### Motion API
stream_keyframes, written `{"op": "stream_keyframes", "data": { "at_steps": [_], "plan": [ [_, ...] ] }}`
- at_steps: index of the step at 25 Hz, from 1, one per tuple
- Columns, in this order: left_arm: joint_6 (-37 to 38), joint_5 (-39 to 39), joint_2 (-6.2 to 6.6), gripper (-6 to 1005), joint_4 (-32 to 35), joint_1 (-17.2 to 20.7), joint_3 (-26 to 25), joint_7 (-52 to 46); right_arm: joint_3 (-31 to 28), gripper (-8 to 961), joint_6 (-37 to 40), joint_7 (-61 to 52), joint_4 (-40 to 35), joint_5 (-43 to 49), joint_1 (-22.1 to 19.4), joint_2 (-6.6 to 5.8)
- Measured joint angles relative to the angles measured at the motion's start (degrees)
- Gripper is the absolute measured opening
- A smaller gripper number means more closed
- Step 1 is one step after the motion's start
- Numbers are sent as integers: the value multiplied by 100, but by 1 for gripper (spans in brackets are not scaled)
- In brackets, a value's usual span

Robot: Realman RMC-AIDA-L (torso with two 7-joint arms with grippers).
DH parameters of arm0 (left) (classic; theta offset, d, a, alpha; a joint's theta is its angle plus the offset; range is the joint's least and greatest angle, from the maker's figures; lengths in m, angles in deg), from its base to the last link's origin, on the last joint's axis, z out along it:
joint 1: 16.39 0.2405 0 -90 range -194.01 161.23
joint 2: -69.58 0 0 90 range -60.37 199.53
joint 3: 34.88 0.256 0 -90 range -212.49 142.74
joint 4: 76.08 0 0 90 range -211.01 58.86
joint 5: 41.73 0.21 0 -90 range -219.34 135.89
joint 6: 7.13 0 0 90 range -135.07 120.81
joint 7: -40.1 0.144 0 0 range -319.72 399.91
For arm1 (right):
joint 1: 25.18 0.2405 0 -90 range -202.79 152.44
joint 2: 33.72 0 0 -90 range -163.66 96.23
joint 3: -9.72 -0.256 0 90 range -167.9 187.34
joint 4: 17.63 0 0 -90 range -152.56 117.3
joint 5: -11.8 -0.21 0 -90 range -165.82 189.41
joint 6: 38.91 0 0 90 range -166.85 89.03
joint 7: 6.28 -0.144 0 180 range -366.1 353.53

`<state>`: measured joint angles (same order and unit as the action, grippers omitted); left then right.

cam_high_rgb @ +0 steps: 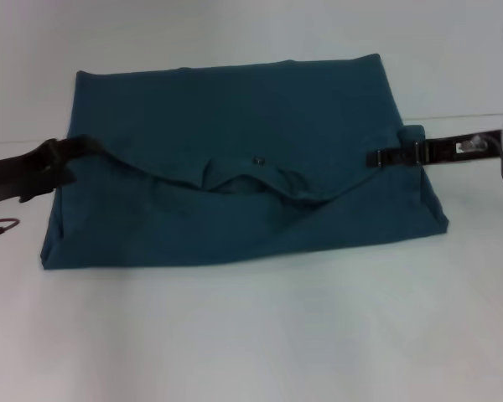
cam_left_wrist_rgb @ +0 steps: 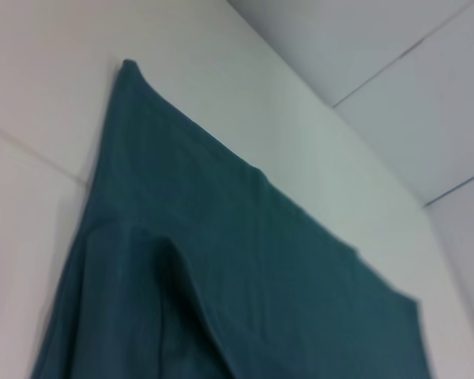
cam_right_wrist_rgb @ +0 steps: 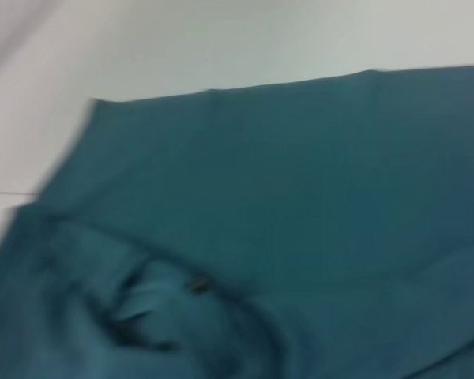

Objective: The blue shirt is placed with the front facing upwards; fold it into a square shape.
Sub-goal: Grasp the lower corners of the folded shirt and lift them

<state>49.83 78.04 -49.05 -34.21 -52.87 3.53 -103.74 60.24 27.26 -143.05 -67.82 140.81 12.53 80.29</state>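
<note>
white table (cam_high_rgb: 251,343), folded blue shirt (cam_high_rgb: 235,117)

Soft, even light falls from above, leaving the white tabletop (cam_high_rgb: 251,335) bright and slightly washed toward its far edge. The blue shirt (cam_high_rgb: 243,167) reads dark, its folds shown only by faint shading, with a thin soft shadow along its near edge. No hard glare shows on the cloth. The head view is mildly hazy. Both wrist views are blurred: the left one smears the cloth's near part, the right one softens the whole collar area and the creases
</note>
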Motion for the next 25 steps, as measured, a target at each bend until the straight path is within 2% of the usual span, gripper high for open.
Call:
{"op": "stream_keyframes", "data": {
  "at_steps": [5,9,13,18,19,25],
  "plan": [
    [577,-772,45,799,-14,529,-149,227,-297,928,783,1082,209,-1564,-677,18],
    [1003,-778,76,797,-136,722,-548,283,-640,927,1675,1801,572,-2371,-1023,14],
    [1045,-695,109,797,-295,847,-674,261,-865,925,2151,2117,769,-2480,-1227,15],
    [847,-457,112,797,-517,815,-639,480,-864,922,2218,2369,902,-2458,-1345,4],
    [771,-426,112,797,-585,780,-626,673,-888,922,2188,2475,1021,-2459,-1346,-34],
    [557,-394,127,797,-723,677,-602,1829,-896,919,2126,2550,1082,-2466,-1337,-69]
  ]
}}
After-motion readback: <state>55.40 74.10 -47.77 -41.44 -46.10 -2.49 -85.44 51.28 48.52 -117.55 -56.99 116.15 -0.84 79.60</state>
